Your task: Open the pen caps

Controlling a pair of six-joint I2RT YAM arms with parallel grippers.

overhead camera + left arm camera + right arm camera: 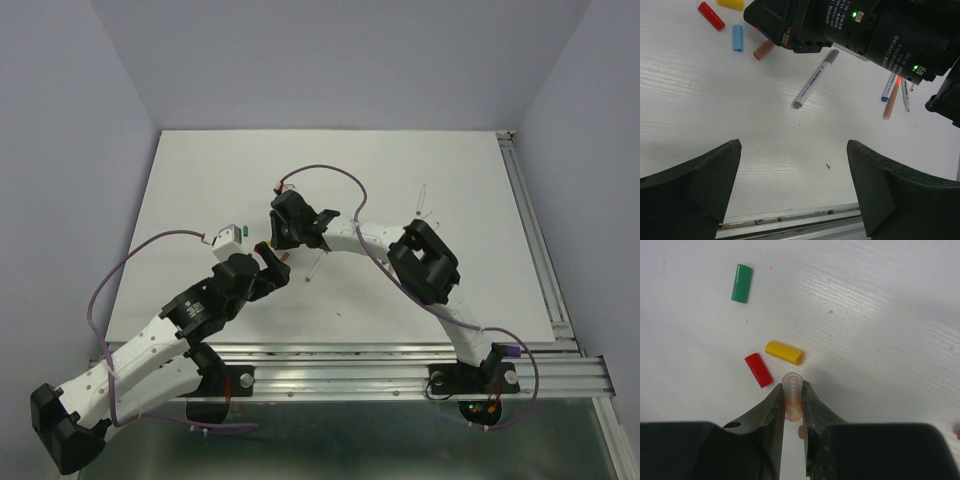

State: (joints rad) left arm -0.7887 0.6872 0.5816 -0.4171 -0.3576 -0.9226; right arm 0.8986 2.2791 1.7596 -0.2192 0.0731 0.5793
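The right pincer (792, 392) is pinching a pale orange cap (792, 381) between its tips, open end showing, just on the near side of the yellow cap (784, 353) that lies on the white bench (865, 315). A red cap (758, 369) lies just beside the yellow cap, and a green cap (741, 283) lies well apart beyond it. The left pincer (793, 150) stands spread wide and holds nothing, well apart from the yellow cap. A blue cap (737, 38) lies near the yellow cap, and a white pen (815, 80) lies farther from it.
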